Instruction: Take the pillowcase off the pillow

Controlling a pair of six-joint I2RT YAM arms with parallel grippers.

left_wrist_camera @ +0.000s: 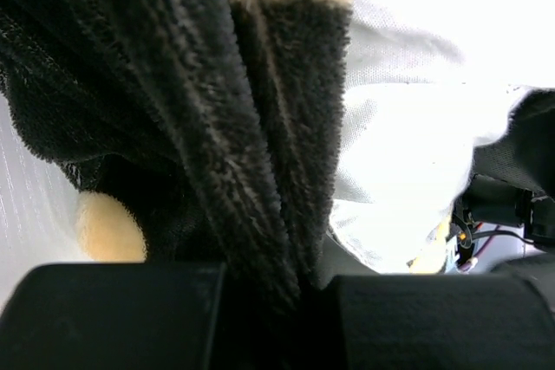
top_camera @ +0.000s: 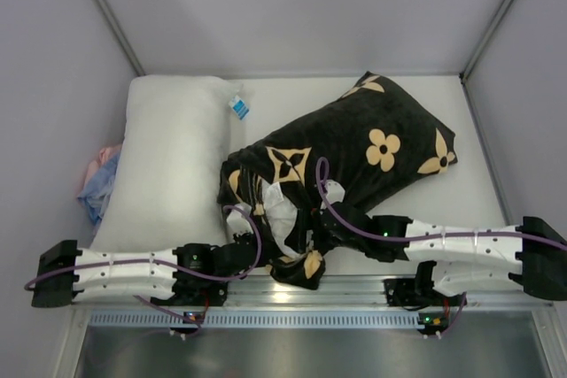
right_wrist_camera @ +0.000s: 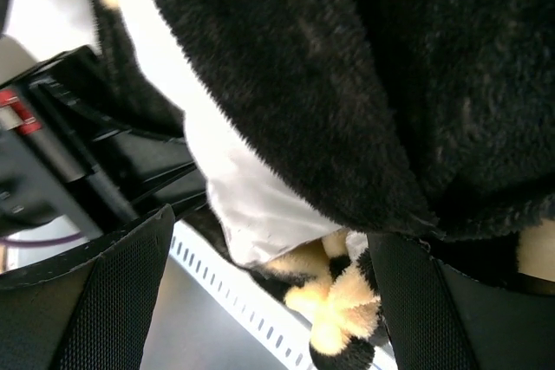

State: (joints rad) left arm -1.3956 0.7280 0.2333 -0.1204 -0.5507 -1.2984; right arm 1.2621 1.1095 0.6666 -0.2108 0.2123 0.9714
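**Two pillows on the bench, one part-bared at the near edge**

Bench [top_camera: 301, 99]: white, walled on three sides. A second pillow [top_camera: 173, 161], bare and white, is laid lengthwise along the left edge, from the far left corner almost to the near edge.

The pillowcase [top_camera: 381, 139], black plush printed with tan flowers and stars, is spread slantwise from the far right quarter down to the middle of the near edge. It is plump at its far end and bunched at its near end. The pillow [top_camera: 276, 210] is mostly enclosed in it. A white patch is exposed at the opened mouth, by the middle of the near edge.

A pink-and-blue cloth bundle [top_camera: 96, 185] is wedged between the second pillow and the left edge.

Left gripper [top_camera: 241, 252]: the fingers [left_wrist_camera: 113, 318] are clamped on a thick fold of the pillowcase.

Right gripper [top_camera: 321, 223]: the jaws are spread wide. The hem of the case and a white corner of the pillow are seen above the gap, nothing is pinched, and the near rail [right_wrist_camera: 230, 288] is glimpsed through it.

A small blue-white tag [top_camera: 237, 108] is noted at the far right corner of the second pillow.
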